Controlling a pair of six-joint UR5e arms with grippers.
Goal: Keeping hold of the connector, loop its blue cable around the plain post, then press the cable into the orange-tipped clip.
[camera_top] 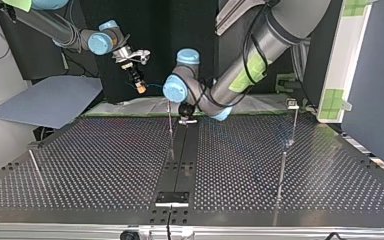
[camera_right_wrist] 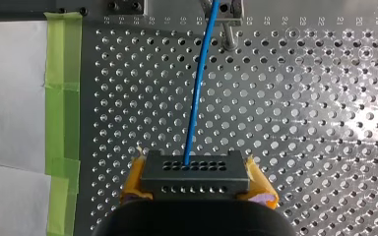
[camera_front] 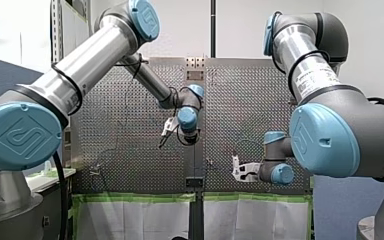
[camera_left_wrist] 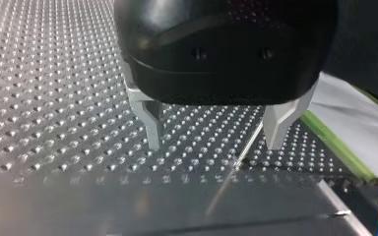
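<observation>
Two grippers, two different states: my right gripper [camera_right_wrist: 197, 184] is clamped on the dark connector [camera_right_wrist: 195, 169], with its yellow pads [camera_right_wrist: 134, 178] squeezing both sides, raised over the table's taped edge. The blue cable [camera_right_wrist: 197, 98] runs from the connector's face to a metal bracket [camera_right_wrist: 229, 10] at the table's edge. My left gripper [camera_left_wrist: 215, 140] hangs spread wide, holding nothing, just above the perforated table [camera_left_wrist: 54, 98], with a thin post [camera_top: 171, 135] close by.

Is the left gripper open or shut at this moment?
Open. In the left wrist view the left gripper has its two metal fingers wide apart, with the perforated table and a thin post showing between them.
</observation>
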